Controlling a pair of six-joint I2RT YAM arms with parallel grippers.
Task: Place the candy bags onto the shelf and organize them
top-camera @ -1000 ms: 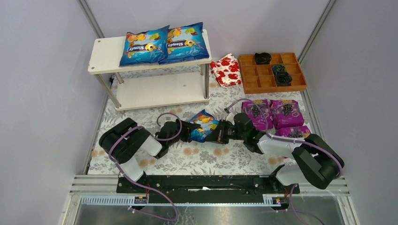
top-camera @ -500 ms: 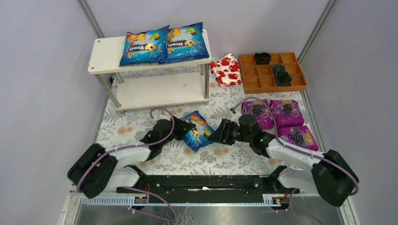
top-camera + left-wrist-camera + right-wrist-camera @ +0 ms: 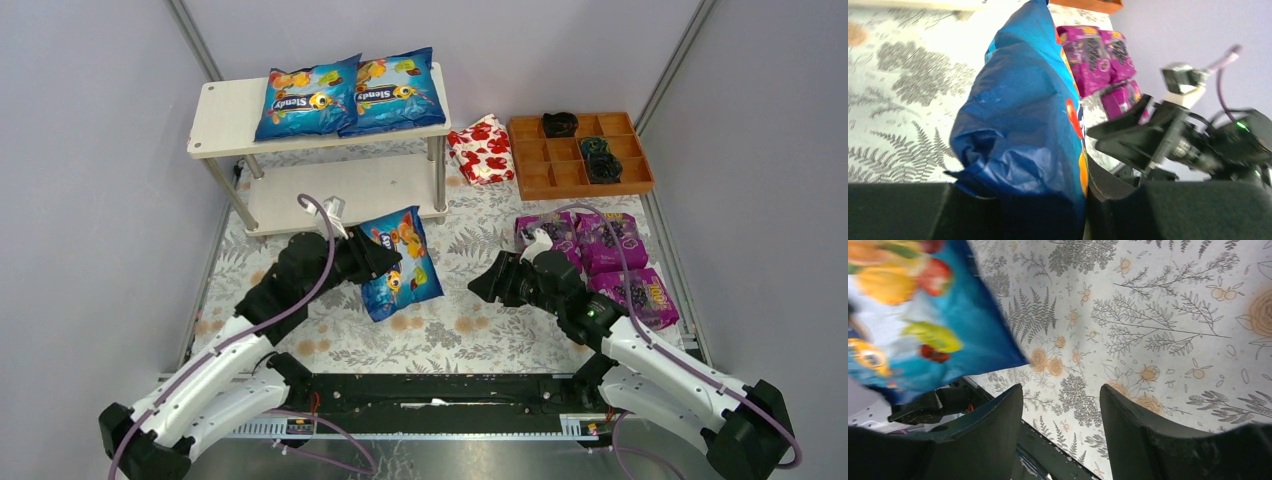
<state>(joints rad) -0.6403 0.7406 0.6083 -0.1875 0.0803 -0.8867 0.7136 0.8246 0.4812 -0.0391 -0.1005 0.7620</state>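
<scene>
Three blue candy bags are in play, and I count from the left end of the shelf (image 3: 225, 115). Its top board is bare at that end, then two blue bags (image 3: 305, 95) lie side by side, slightly overlapping, filling the middle and right. In front of the shelf, lifted off the cloth (image 3: 450, 340), my left gripper (image 3: 372, 262) is clamped on one edge of the third blue bag (image 3: 400, 268), which hangs tilted from my fingers. I judge the step in hand is carrying it to that bare left end. To do it well I should raise it above the top board before moving in, so the dangling end clears the front edge. Then I should lay it flat beside its neighbour without shoving that one. The glossy film looks slippery, so a firm pinch and a smooth sweep seem wise. To the right, in front of the shelf's right end, my right gripper (image 3: 490, 283) has its fingers apart, holding nothing. Right of the shelf sit one red floral packet (image 3: 482, 148), three purple bags (image 3: 610, 240) on the cloth, and one brown tray (image 3: 540, 165).
</scene>
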